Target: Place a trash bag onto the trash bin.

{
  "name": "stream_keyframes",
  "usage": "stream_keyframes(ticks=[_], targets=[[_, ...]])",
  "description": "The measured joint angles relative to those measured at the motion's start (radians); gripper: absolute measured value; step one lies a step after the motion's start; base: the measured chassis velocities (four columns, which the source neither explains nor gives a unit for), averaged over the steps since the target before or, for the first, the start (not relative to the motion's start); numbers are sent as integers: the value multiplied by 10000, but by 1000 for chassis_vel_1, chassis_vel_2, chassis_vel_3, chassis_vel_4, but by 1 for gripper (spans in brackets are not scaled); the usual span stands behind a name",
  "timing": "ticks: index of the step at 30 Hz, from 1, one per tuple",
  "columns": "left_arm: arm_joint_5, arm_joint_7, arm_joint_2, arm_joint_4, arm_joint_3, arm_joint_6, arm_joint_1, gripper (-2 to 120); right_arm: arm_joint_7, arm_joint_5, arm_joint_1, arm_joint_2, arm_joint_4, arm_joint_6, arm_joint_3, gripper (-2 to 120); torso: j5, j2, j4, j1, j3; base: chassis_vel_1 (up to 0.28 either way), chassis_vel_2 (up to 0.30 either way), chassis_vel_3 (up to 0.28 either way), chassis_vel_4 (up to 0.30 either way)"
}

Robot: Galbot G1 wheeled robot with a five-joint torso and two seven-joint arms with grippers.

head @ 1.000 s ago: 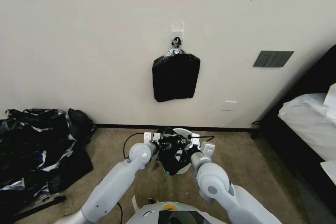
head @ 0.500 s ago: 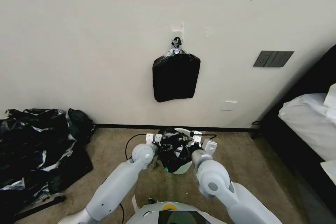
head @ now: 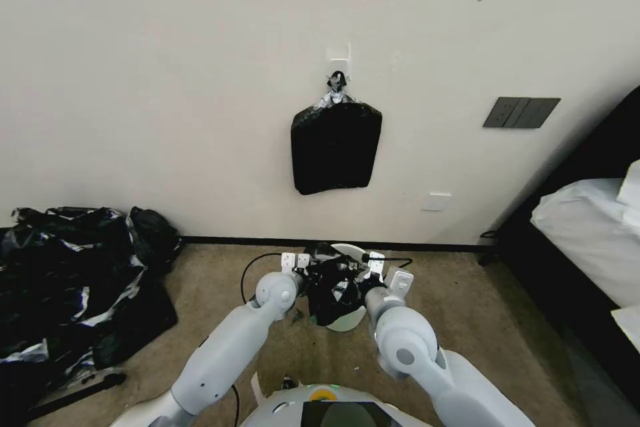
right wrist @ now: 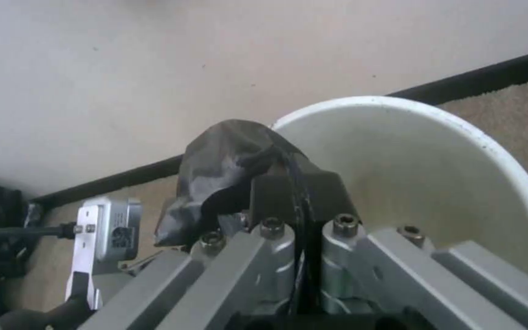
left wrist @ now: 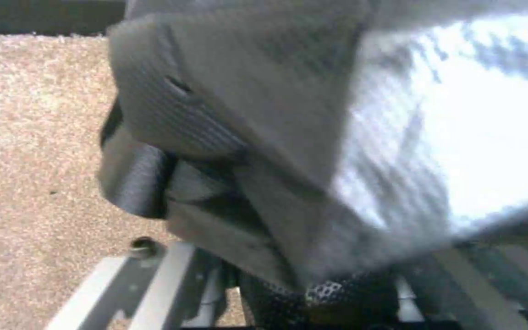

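My right gripper (right wrist: 298,192) is pinched tight on a fold of the trash bag (head: 333,287), the black film trapped in the thin seam between its two dark pads, right above the trash bin (right wrist: 459,151) rim. My left gripper (head: 301,273) sits on the opposite side of the bag; its wrist camera is partly covered by grey-black plastic, and its fingers are partly open, though I cannot tell whether they are moving.

From the head camera, the bag hangs bunched between my two wrists, directly over the white bucket, which stands on the carpet near the skirting board. Both arms are about equally close to it, one at each flank. The line between the grippers runs left to right across the bin's mouth, and the open white interior lies just beyond my right gripper's pads, toward the wall.

The bag looks crumpled and glossy, with pale highlights on its creases. Much of the bin's rim is bare, so I judge the mouth of the bag is not yet spread over the bin.
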Motion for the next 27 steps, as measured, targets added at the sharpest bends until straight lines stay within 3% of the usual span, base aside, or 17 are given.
stream_keyframes(ticks=[8, 11, 13, 14, 16, 19, 27], targets=[[215, -109, 73, -124, -89, -349, 157, 1, -13, -75, -121, -134, 162, 19, 179, 0, -3, 0, -4, 1, 1, 0, 0, 0, 0], [383, -16, 122, -232, -153, -607, 267, 1, -21, -111, -165, -183, 265, 19, 220, 0, -6, -1, -5, 0, 2, 0, 0, 0, 0], [1144, 406, 324, -667, -417, -1494, 649, 1, -219, -531, -365, -306, 497, 46, 330, 0, 1, 0, 1, 0, 2, 0, 0, 0, 0], [1144, 406, 324, -667, -417, -1494, 649, 1, -219, -531, -365, -306, 497, 46, 330, 0, 1, 0, 1, 0, 2, 0, 0, 0, 0], [1948, 827, 466, -1180, -704, -2262, 1090, 1, -463, -990, -565, -397, 740, 135, 392, 0, -2, 0, -2, 0, 2, 0, 0, 0, 0], [2498, 1157, 611, -1588, -937, -2839, 1442, 1, -625, -1215, -637, -432, 944, 214, 444, 0, 0, 0, -1, 0, 1, 0, 0, 0, 0], [3399, 1656, 940, -2240, -1310, -3498, 1963, 1, -1055, -1953, -614, -597, 1344, 430, 703, 0, 0, 0, 0, 0, 1, 0, 0, 0, 0]])
